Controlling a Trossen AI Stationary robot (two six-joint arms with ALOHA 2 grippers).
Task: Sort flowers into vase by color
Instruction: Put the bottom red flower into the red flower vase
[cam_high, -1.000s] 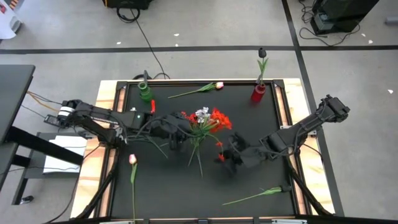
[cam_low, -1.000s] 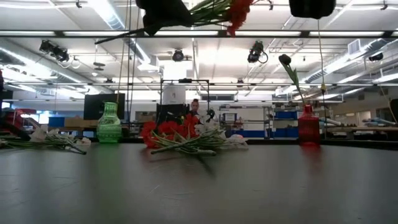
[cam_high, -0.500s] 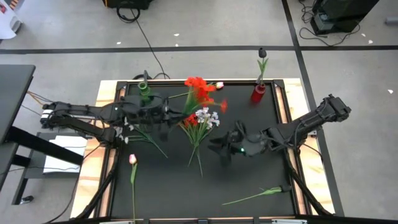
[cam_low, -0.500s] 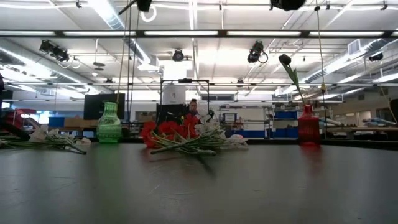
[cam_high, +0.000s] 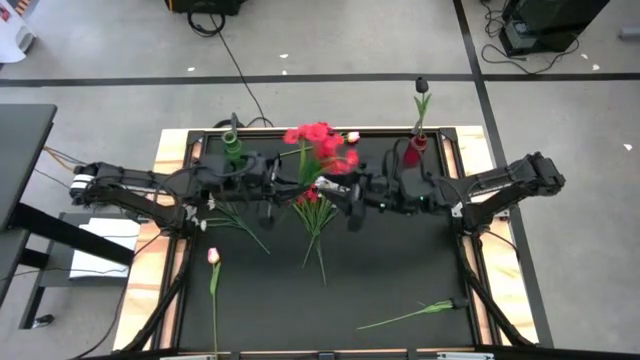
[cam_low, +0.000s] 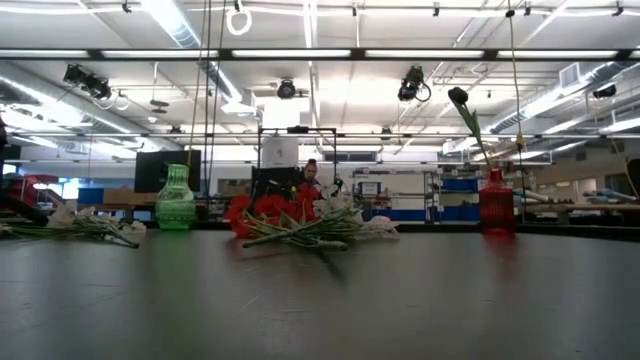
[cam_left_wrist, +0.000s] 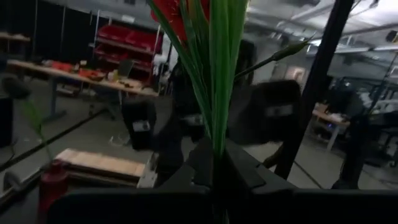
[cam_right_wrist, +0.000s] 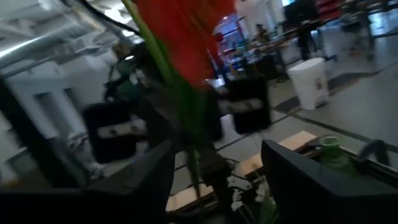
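Observation:
My left gripper is shut on a bunch of red flowers, held high over the table's far middle. Its green stems rise from between the fingers. My right gripper is open right next to the bunch. In the right wrist view its fingers stand on either side of the stems, apart from them. A pile of red and white flowers lies flat on the mat. The green vase stands far left. The red vase stands far right and holds a dark flower. My left gripper pinches the red bunch's bundled green stems between its two fingers, well below the blooms. The fingers come level from the table's left. The bunch is lifted clear of the table, with its blooms beyond the fingers.
White flowers lie left of the pile. Single pink buds lie at the near left and the far middle, and a long green stem at the near right. The mat's raised frame borders the work area.
My left gripper has risen with the red bunch and carried it toward the far edge, out of the low view. The bunch has lifted clear of the pile. My right gripper has gone up and toward the far left, up to the bunch.

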